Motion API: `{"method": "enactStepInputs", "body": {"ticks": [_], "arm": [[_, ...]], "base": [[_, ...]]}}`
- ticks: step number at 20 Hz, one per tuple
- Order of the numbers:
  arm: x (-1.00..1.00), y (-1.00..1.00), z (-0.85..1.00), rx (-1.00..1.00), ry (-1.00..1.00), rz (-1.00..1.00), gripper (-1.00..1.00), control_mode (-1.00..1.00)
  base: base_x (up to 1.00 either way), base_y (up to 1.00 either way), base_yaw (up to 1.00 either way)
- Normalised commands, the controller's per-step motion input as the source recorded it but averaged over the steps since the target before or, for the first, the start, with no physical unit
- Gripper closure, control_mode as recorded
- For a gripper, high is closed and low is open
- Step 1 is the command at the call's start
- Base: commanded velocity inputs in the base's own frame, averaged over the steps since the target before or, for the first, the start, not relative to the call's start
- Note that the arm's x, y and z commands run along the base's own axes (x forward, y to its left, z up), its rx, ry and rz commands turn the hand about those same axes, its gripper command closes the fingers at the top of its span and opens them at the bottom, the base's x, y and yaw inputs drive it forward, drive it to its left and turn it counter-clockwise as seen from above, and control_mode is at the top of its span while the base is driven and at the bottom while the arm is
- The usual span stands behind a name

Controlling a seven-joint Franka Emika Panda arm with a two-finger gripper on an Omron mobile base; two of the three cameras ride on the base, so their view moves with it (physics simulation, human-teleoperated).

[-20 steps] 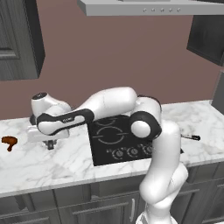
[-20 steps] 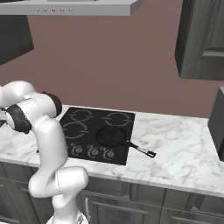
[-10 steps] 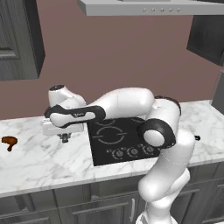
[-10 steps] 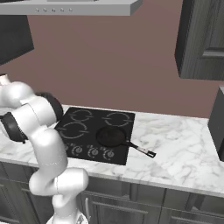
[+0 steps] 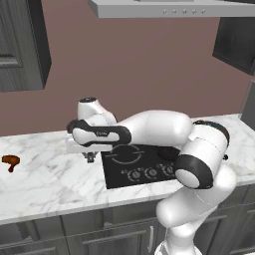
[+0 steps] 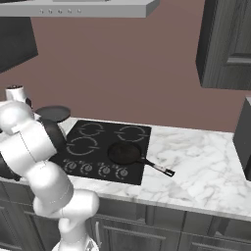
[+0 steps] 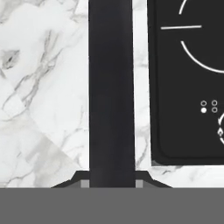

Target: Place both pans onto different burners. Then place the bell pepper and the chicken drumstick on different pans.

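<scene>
A long black pan handle (image 7: pixel 111 87) runs straight up the hand view, and my gripper (image 7: pixel 111 181) is shut on it. In the right base view the wide dark grey pan (image 6: pixel 53 113) shows behind my arm, just left of the cooktop (image 6: pixel 95 131). The smaller black pan (image 6: pixel 125 153) sits on the front right burner, its handle pointing right over the marble. My gripper (image 5: pixel 90 157) hangs at the left edge of the cooktop (image 5: pixel 144 164) in the left base view. The brown chicken drumstick (image 5: pixel 10 161) lies on the counter far to the left. The bell pepper is out of view.
Marble counter (image 5: pixel 50 184) stretches left of the cooktop and also right of it (image 6: pixel 196 162). A range hood (image 5: pixel 174 7) hangs above. Dark cabinets flank the wall, and a dark block (image 6: pixel 243 137) stands at the far right.
My arm has swung right along the counter with the pan handle in its grip, from the open marble to the left edge of the cooktop. The black pan and drumstick stayed put.
</scene>
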Motion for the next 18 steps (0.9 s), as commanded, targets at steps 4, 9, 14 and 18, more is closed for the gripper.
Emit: {"method": "enactStepInputs", "body": {"ticks": [4, 9, 14, 18], "arm": [[-0.11, -0.50, 0.00, 0.03, 0.00, 0.00, 1.00, -1.00], [-0.11, -0.35, 0.00, 0.01, 0.00, -0.03, 1.00, -1.00], [-0.16, -0.12, 0.00, 0.01, 0.00, -0.09, 1.00, -1.00], [-0.11, -0.01, 0.00, 0.00, 0.00, -0.09, 1.00, -1.00]], "base": [[0.00, 0.00, 0.00], [0.00, 0.00, 0.00], [0.00, 0.00, 0.00], [0.00, 0.00, 0.00]]}}
